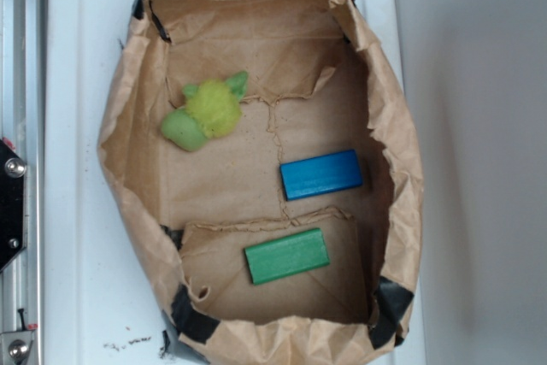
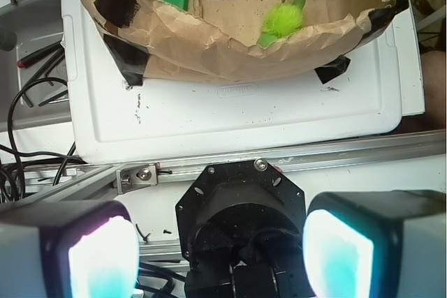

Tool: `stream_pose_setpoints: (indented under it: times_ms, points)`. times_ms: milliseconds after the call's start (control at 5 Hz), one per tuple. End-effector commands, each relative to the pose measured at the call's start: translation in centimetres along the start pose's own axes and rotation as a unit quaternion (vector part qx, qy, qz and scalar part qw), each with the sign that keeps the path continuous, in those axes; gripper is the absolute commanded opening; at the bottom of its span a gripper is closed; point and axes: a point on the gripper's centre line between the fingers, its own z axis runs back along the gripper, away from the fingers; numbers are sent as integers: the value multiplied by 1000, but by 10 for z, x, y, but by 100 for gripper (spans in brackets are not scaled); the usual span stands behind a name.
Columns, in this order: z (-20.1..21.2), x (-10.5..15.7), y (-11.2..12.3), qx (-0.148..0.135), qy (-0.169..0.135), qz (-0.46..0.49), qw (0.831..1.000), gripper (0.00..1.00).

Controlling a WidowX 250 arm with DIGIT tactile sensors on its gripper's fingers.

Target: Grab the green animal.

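Up close in the wrist view, the gripper has its two pads spread wide apart w/ nothing between them, hovering outside the bag above a metal rail. Past the rail sits a white tray, and on it a brown paper bag w/ black tape at the corners. Inside the bag, near the rim closest to the wrist cam, lies the green animal: fuzzy yellow-green body, smooth pale green head, small pointed ears, lying on its side. Farther in, well apart from it, are a blue block and a green block, both flat on the bag floor. Black cables trail left of the tray.
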Motion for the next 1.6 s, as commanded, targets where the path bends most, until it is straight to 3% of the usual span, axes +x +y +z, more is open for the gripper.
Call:
stream_pose_setpoints:
  times_ms: [0, 200, 600, 800, 1000, 1200, 1400]
  points:
    - [0, 0, 0, 0, 0, 0, 1000, 100]
    - [-15, 37, 13, -4, 4, -9, 1000, 100]
    - [-46, 80, 34, 11, 1, -20, 1000, 100]
    - [-60, 98, 57, 18, 3, 8, 1000, 100]
    - [-69, 110, 72, 13, 4, 29, 999, 100]
    - [-83, 131, 82, -22, 8, 63, 998, 100]
    - [-105, 146, 95, -36, 13, 81, 996, 100]
